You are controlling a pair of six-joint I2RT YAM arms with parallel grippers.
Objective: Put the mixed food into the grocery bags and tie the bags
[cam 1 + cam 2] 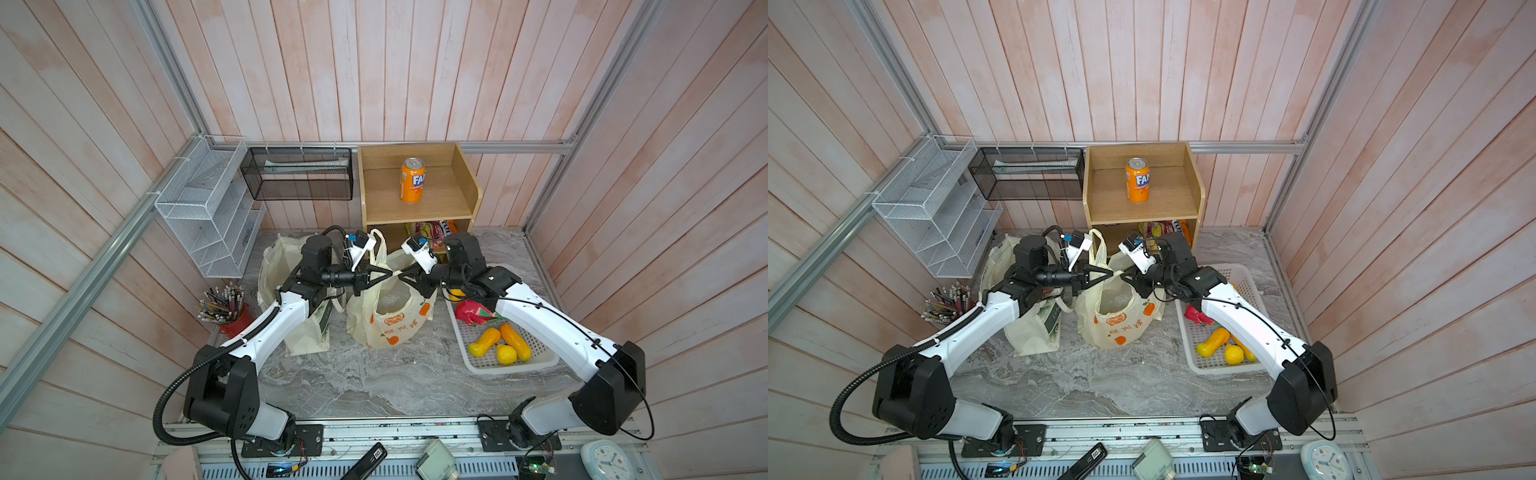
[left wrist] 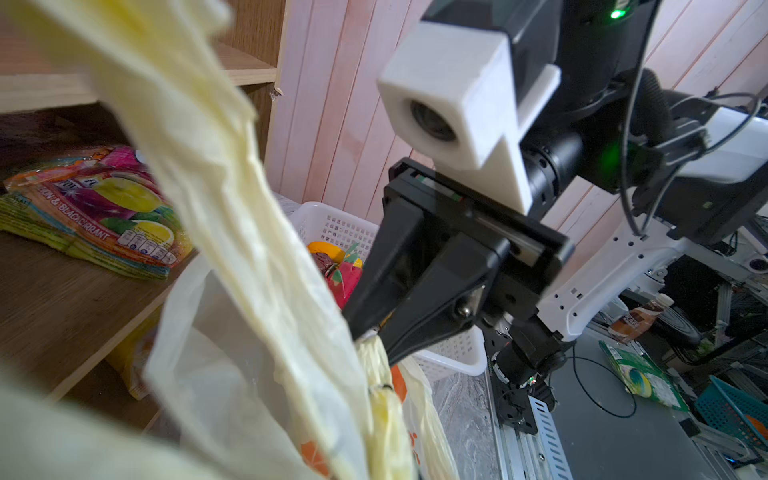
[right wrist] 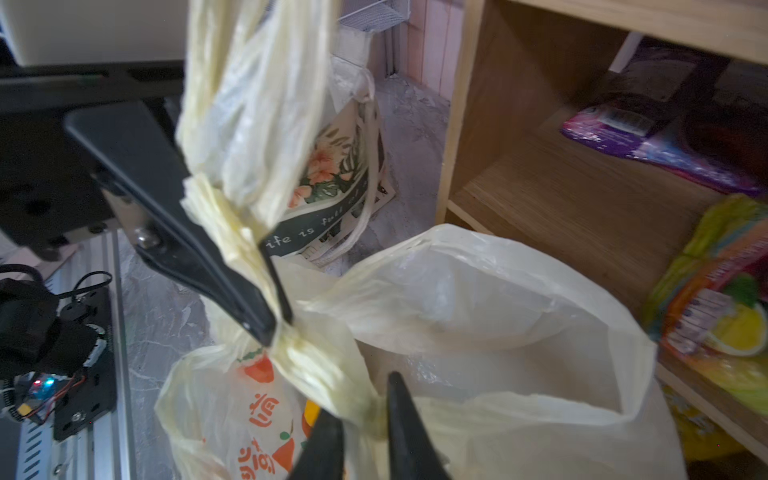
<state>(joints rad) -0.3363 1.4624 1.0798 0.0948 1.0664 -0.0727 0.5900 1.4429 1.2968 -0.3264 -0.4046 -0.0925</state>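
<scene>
1. Left claw (image 3: 276,328): shut hard at the fingertips on the twisted handle (image 3: 320,361) of the plastic carrier bag (image 1: 390,320), with the handle loop rising above the pinch.
2. Right claw (image 3: 360,392): jaws a little apart, straddling the same roped strand just beside the left claw. No firm clamp shows.
3. Plastic carrier bag: upright on the counter (image 1: 395,382), between the cloth tote (image 1: 303,345) and the white basket (image 1: 511,368). Its mouth gapes, and the contents are too pale to identify.
4. Handling, as judged: the film is thin, limp and slippery and likely to tear at an edge. The roped handle is the strongest place to hold, and the load looks light.
5. Cloth tote: slumped on the counter beside the bag and partly hidden by the left arm. It looks soft, so take it by the straps.
6. Toy fruits (image 1: 484,343): yellow and orange, lying in the white basket and not yet bagged. They look light and smooth, so grip them across the middle.
</scene>
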